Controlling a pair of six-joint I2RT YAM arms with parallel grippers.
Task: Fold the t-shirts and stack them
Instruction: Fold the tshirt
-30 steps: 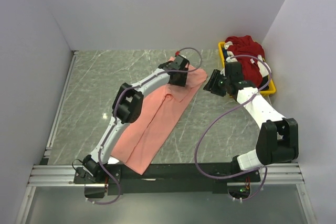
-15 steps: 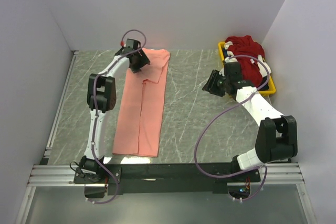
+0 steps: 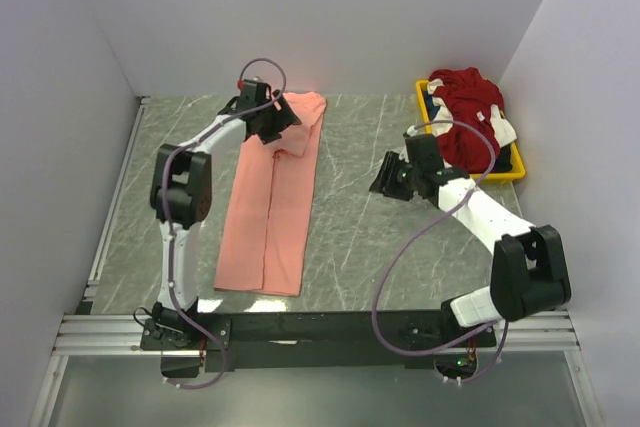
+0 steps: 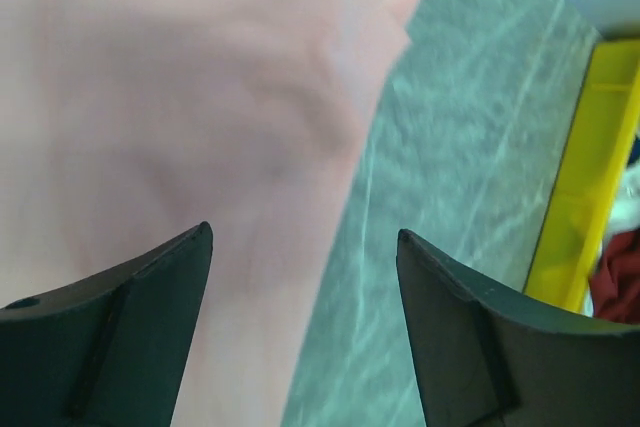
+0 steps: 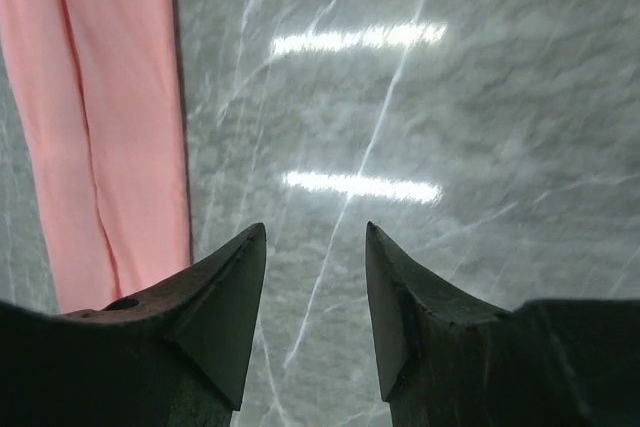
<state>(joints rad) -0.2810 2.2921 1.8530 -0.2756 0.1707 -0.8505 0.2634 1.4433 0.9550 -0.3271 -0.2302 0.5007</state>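
Note:
A salmon-pink t-shirt [image 3: 270,202] lies folded into a long narrow strip on the table's left half, running from the far edge towards the arms. My left gripper [image 3: 283,119] hangs open over its far end, nothing between the fingers [image 4: 130,327]; pink cloth [image 4: 190,97] covers the left part of that wrist view. A dark red t-shirt with white parts [image 3: 466,107] is heaped in the yellow tray. My right gripper [image 3: 385,179] is open over bare table right of the pink strip [image 5: 110,137], empty.
The yellow tray [image 3: 510,175] stands at the far right against the wall; its edge [image 4: 590,167] shows in the left wrist view. White walls close in the marble table [image 3: 350,237] on three sides. A metal rail runs along the near edge.
The pink t-shirt went from lying diagonally to a straight strip on the left. My left gripper has let go and opened wider. My right gripper shifted left, away from the tray.

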